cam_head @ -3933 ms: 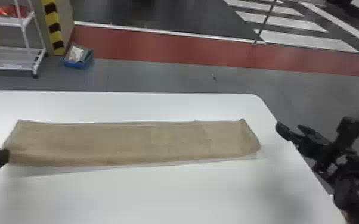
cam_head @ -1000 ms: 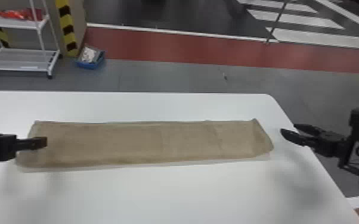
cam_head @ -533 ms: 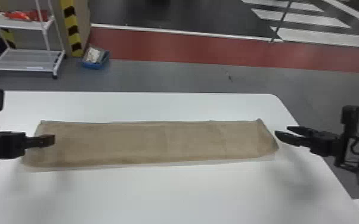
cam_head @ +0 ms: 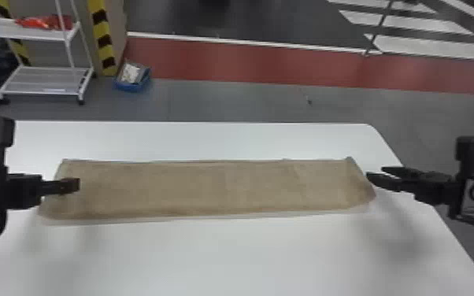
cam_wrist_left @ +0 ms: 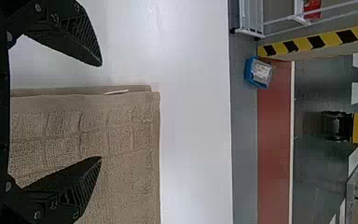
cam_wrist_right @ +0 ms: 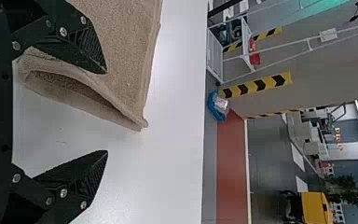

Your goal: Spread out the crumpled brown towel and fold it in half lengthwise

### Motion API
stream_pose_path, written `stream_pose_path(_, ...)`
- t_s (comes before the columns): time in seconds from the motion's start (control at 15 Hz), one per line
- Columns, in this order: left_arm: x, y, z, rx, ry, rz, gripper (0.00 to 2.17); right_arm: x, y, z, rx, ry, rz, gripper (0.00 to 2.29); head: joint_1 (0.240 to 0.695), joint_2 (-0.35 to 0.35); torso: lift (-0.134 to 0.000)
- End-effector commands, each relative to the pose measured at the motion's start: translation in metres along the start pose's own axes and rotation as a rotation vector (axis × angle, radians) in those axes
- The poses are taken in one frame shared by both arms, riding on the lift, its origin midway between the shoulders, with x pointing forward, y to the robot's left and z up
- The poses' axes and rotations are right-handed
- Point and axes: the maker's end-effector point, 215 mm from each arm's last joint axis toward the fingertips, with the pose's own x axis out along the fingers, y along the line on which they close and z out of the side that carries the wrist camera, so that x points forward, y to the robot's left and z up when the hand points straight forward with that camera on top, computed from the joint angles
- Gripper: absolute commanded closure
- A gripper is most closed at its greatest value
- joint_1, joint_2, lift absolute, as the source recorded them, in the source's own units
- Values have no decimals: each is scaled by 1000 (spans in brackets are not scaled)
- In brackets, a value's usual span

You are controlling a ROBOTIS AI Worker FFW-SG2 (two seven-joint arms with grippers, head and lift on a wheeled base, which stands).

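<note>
The brown towel (cam_head: 208, 189) lies flat on the table as a long folded strip running left to right. My left gripper (cam_head: 75, 185) is over its left end. In the left wrist view that gripper (cam_wrist_left: 100, 112) stands open, its fingers either side of the towel's (cam_wrist_left: 121, 154) end edge. At the towel's right end is my right gripper (cam_head: 372, 176). Seen from the right wrist, this gripper (cam_wrist_right: 106, 112) is open, one finger above the towel (cam_wrist_right: 121, 42) and the other over bare table; the layers at that end gape slightly apart.
The white table (cam_head: 248, 256) has its far edge beyond the towel and its right edge under the right arm. On the floor behind stand a white shelf rack (cam_head: 47, 78) and a blue box (cam_head: 132, 78).
The left gripper has come in from the left edge over the towel's left end. My right gripper has moved closer to the right end. The head view has shifted slightly; the towel keeps its shape.
</note>
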Motion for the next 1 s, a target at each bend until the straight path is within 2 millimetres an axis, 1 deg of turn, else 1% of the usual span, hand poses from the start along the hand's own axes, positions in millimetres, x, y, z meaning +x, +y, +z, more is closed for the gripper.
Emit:
stream_pose_path(0.0, 0, -1, 0, 0, -1, -1, 198, -1, 1, 0, -5, -1, 6, 323, 695, -165, -124)
stream_pose_path(0.33, 1, -5, -2, -2, 0, -8, 198, -5, -3, 0, -26, -13, 4, 323, 695, -169, -124)
stream_pose_path(0.47, -1, -6, 2, 0, -9, -10, 198, -5, -3, 1, -32, -17, 5, 323, 695, -172, -124)
stream_pose_path(0.67, -3, -7, 1, 2, -12, -11, 198, -6, -3, 5, -38, -34, 5, 323, 695, -175, -124)
stream_pose_path(0.93, -5, -3, 3, 0, -26, -6, 198, -6, -1, 10, -70, -53, 6, 323, 695, -176, -124)
